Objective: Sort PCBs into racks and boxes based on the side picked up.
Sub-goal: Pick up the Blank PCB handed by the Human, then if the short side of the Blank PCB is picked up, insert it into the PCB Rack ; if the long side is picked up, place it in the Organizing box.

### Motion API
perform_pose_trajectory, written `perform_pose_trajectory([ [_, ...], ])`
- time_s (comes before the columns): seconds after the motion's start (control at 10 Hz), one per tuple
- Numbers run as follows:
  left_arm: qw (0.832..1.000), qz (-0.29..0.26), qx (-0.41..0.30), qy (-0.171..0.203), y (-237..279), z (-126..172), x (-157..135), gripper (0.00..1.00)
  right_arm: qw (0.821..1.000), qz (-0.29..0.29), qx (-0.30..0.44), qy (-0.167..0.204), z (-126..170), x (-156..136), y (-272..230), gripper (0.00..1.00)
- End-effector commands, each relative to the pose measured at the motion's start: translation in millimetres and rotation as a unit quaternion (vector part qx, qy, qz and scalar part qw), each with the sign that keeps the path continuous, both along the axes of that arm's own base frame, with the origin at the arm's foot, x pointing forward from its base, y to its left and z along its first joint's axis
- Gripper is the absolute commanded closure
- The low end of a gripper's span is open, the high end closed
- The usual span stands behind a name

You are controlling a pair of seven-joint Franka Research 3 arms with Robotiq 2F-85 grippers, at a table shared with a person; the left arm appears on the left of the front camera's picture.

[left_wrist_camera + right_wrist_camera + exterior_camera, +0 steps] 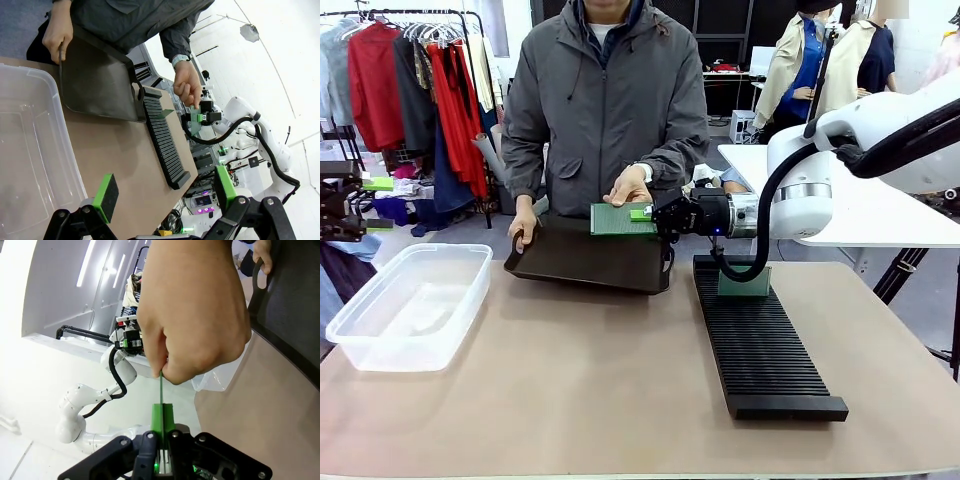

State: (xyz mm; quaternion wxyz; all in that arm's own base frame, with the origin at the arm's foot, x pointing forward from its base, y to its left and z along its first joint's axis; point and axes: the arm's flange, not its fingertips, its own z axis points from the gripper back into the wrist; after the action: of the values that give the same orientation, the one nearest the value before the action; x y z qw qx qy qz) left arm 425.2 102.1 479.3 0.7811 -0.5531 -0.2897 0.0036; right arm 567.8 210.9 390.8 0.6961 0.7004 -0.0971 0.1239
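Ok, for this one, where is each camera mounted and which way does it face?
Front: fixed on the robot's side, looking across the table at the person; the right end effector is shut on a green board.
Left wrist: near the tub, facing the rack and person; its own open left end effector at the bottom.
Right wrist: on the right arm, looking at the person's hand pinching the board.
Shared: all three show the gripped board.

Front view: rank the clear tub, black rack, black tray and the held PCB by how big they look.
Largest: clear tub and black rack, too alike to rank.
Then: black tray.
Smallest: PCB, gripped in the right claw.
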Motion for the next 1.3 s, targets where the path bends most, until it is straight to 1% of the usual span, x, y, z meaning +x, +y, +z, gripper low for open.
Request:
perform_pose_trajectory([
  [0.0, 1.0, -0.003, 0.001, 0.003, 0.7, 2.2, -0.5, 0.0, 1.0, 0.001, 0.001, -0.001, 1.2, -0.5, 1.5, 1.0],
  [1.2, 1.0, -0.003, 0.001, 0.003, 0.7, 2.2, -0.5, 0.0, 1.0, 0.001, 0.001, -0.001, 1.2, -0.5, 1.5, 1.0],
])
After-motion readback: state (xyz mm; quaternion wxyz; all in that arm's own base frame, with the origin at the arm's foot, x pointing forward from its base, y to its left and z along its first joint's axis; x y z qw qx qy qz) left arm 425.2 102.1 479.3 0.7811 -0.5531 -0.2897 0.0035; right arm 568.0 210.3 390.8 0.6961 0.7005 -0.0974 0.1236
